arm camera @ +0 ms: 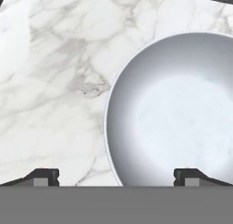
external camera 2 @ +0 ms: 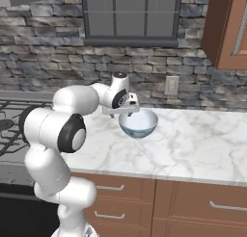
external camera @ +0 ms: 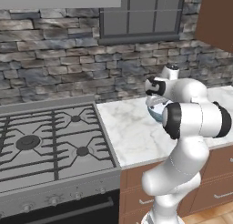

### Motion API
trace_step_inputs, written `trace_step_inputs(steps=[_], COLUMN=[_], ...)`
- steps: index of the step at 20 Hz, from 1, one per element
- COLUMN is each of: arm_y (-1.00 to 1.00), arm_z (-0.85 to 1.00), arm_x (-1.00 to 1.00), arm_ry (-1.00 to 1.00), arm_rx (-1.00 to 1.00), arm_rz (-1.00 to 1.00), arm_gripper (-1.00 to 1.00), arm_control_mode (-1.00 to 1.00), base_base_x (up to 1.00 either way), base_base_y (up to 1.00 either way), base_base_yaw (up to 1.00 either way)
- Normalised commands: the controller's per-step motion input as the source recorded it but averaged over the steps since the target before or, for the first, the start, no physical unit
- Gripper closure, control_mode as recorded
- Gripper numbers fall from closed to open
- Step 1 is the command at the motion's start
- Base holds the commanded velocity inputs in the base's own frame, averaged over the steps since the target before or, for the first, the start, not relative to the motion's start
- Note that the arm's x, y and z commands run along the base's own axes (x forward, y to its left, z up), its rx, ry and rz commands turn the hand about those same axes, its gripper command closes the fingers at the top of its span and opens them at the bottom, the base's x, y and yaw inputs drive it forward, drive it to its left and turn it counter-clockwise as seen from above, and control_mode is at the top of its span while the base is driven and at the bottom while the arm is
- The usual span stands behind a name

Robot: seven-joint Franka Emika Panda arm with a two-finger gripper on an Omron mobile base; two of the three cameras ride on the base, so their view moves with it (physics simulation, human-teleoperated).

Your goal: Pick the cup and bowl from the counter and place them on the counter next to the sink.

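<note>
While my gripper [arm camera: 116,176] hangs over the bench [external camera 2: 193,139] with its two dark fingertips [arm camera: 44,176] spread wide apart and nothing between them, I look straight down on the bowl [arm camera: 182,114]. It stands upright on the white marble, mouth turned up, and as far as I can see its pale, glossy inside holds nothing; being round, it has no long axis to speak of, only its opening facing up toward my hand. In the hand view the near rim of the bowl curves between my two fingertips, one tip over bare marble beside the bowl and the other over the bowl's inside. From the right base view the bowl [external camera 2: 138,123] sits on the bench well back from the front edge, nearer the stone wall, with my gripper [external camera 2: 126,107] just above its rim on the stove side; its outside darkens to teal-blue low down. In the left base view my own arm covers most of the bowl [external camera: 156,113], and a sliver of its blue side shows just below my wrist. The gas stovetop [external camera: 50,141] with its black grates lies beside the bench, well apart from the bowl. Brown wooden cabinets [external camera 2: 193,202] run under the marble.
</note>
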Motion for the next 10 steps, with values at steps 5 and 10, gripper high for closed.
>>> trace_step_inputs(steps=[5, 10], arm_y=[0.01, 0.14], arm_z=[-0.25, -0.3], arm_x=[0.11, 0.18], arm_ry=[0.0, 0.0], arm_rx=[-0.02, -0.03], arm_rz=[-0.07, -0.06], arm_gripper=[-1.0, -1.0], arm_control_mode=[-1.0, -1.0], base_base_x=[0.0, 0.0], base_base_y=[0.0, 0.0], base_base_yaw=[0.0, 0.0])
